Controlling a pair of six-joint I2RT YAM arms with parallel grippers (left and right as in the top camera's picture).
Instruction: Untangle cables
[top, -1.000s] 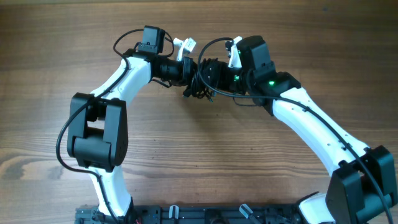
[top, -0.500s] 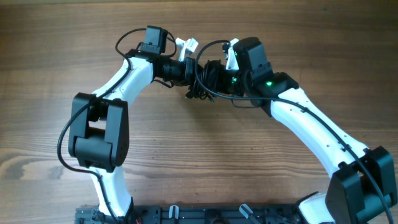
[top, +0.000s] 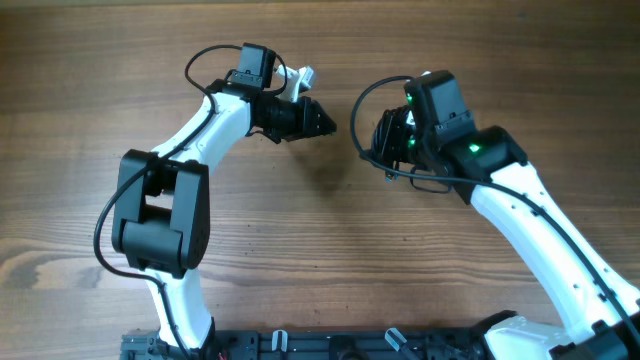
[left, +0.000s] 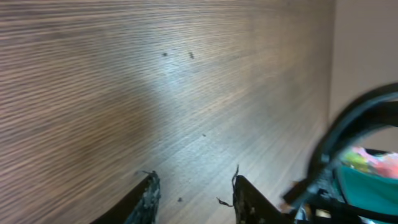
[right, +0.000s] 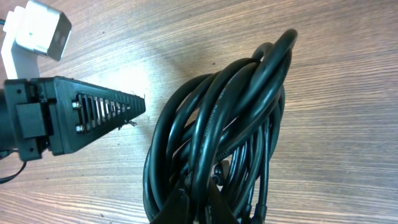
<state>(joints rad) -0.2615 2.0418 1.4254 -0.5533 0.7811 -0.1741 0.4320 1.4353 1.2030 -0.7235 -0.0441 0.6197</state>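
**Two arms at a wooden counter (top: 120, 60).** The cables (right: 217, 130) form one tight coiled bundle, right of centre, clamped in the closed right fingers (right: 175, 210). The strands overlap too much to count, and the plugs are hard to make out. From overhead, the right wrist (top: 440, 100) hides those fingers and part of the bundle. The left fingers (left: 149, 196), two tips cut off by the frame edge, stand apart and empty, just left of the bundle and not touching it.

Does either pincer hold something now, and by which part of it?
The right pincer is shut on the cables, gripping the coiled bundle at one end of its loops. The left pincer is open and holds nothing.
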